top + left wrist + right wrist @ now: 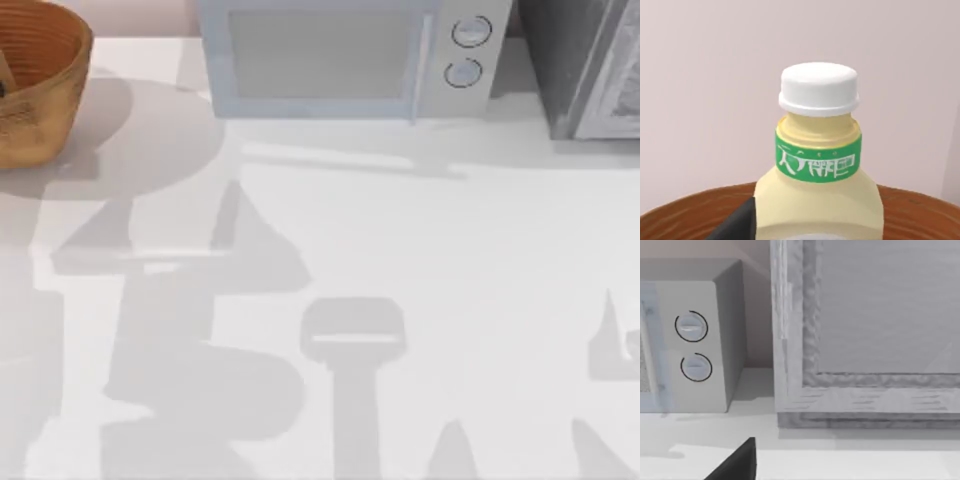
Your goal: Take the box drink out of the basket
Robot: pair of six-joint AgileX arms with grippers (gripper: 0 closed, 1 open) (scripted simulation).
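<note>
The box drink (817,165) stood upright right in front of the left arm's wrist camera, its white cap (819,88) uppermost and its green band (818,161) below that, so its long axis ran vertical. Behind and below it curved the brown rim of the basket (912,210), which from above sat at the far left corner of the table (430,260), left of the microwave (340,55). The left arm was plainly the nearer; I judged the carton to lie between its jaws, though whether they pinched it I could not tell. The right arm hung near the grey cabinet (880,340), right of the microwave, a dark finger (737,462) showing; its jaws' state was unclear too.
</note>
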